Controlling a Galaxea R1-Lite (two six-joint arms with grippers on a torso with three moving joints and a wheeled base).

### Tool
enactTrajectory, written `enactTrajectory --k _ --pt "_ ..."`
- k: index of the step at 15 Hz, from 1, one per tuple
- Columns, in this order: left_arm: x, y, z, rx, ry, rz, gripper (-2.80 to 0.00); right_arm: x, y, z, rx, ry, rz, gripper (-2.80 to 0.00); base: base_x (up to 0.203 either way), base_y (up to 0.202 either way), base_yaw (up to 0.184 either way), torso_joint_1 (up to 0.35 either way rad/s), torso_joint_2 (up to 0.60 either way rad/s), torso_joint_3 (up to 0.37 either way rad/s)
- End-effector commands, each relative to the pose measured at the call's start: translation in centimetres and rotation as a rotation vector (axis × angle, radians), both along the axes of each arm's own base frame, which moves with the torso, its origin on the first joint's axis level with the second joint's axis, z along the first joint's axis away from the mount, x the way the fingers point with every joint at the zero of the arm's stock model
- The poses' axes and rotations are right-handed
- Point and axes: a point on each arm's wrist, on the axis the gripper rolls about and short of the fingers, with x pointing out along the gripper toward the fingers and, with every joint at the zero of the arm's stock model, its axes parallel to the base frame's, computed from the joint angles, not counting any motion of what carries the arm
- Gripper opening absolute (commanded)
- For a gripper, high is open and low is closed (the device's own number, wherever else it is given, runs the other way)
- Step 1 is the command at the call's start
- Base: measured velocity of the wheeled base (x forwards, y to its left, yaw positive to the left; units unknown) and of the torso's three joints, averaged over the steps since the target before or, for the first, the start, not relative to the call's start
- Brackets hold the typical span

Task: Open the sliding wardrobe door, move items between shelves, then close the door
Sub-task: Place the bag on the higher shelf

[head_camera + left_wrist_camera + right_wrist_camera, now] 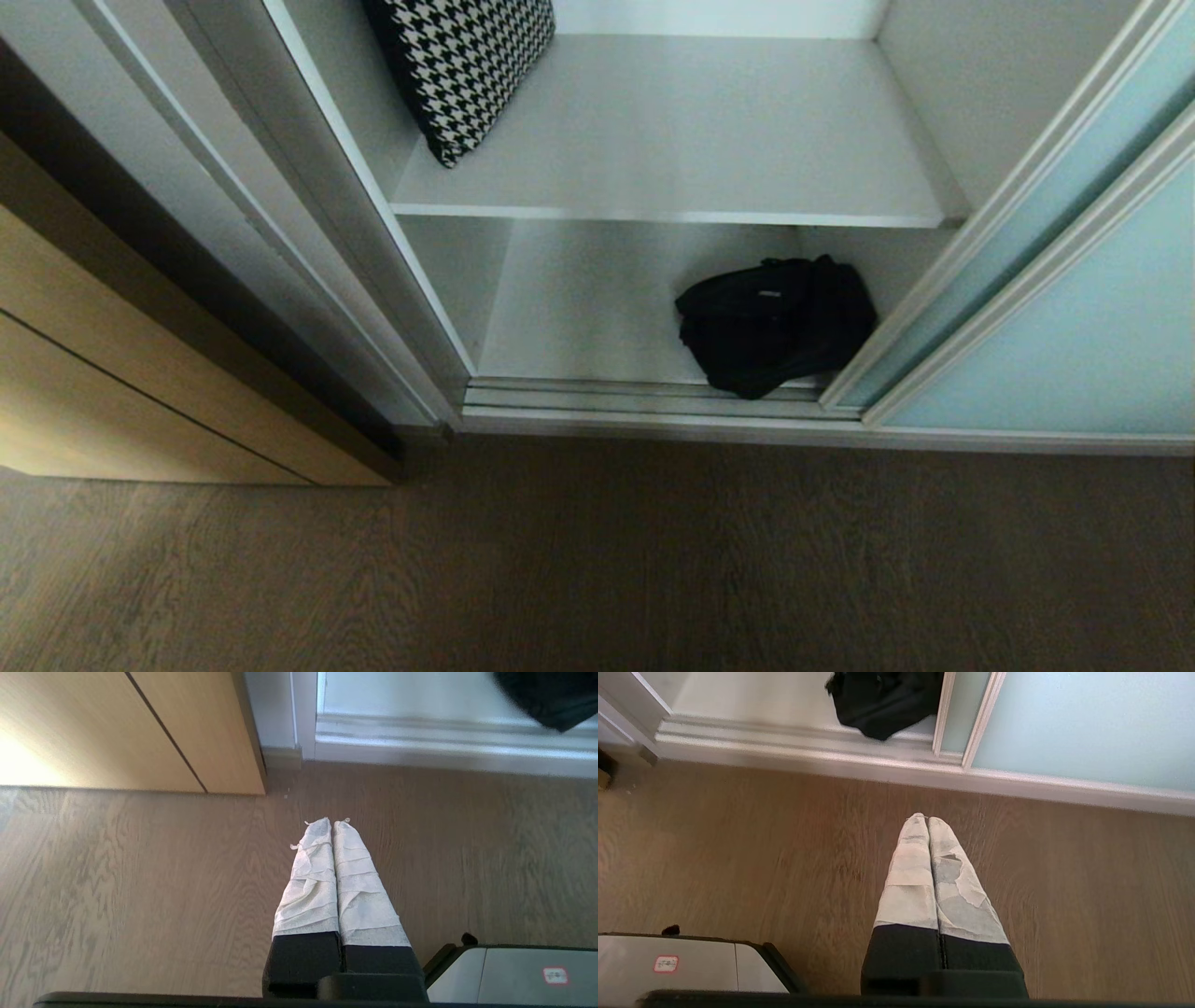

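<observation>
Down low on my left stands the light wood cabinet front [140, 373], its dark seam running across it, and my left gripper [334, 822] hangs over the dark wood floor [597, 560] in front of it — jaws clenched together, tape-wrapped fingers [313, 882] pressed side to side, nothing between them. Next comes the wardrobe's open bay. On the upper shelf [709, 140] a black-and-white houndstooth cushion [462, 65] leans at the left side, tilted against the grey-white wall. Below it, on the bottom shelf [579, 308], the black fabric bag [775, 322] lies slumped toward the right, a small line of white lettering showing on top; its front edge droops over the silver floor track [644, 397], just beside the frame of the sliding wardrobe door [1074, 355]. That pale aqua panel is pushed over to the right, leaving the bay uncovered. Further right, my right gripper [927, 817] hovers over the floor facing the track and the door — jaws also clenched on nothing, the worn wrap on the fingers [910, 877] touching along their whole length. Both grippers are well apart from the bag.
</observation>
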Motion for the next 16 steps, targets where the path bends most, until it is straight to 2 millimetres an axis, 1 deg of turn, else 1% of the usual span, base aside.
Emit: enactTrajectory --k 1,16 --pt "0.01 0.0 0.0 0.0 0.002 0.0 -2.8 -0.01 0.0 -0.01 0.0 -0.002 0.0 -2.8 0.0 0.0 0.0 0.005 0.0 -0.195" --pt "0.01 0.0 0.0 0.0 0.002 0.0 -2.8 -0.01 0.0 -0.01 0.0 -0.002 0.0 -2.8 0.0 0.0 0.0 0.005 0.0 -0.198"
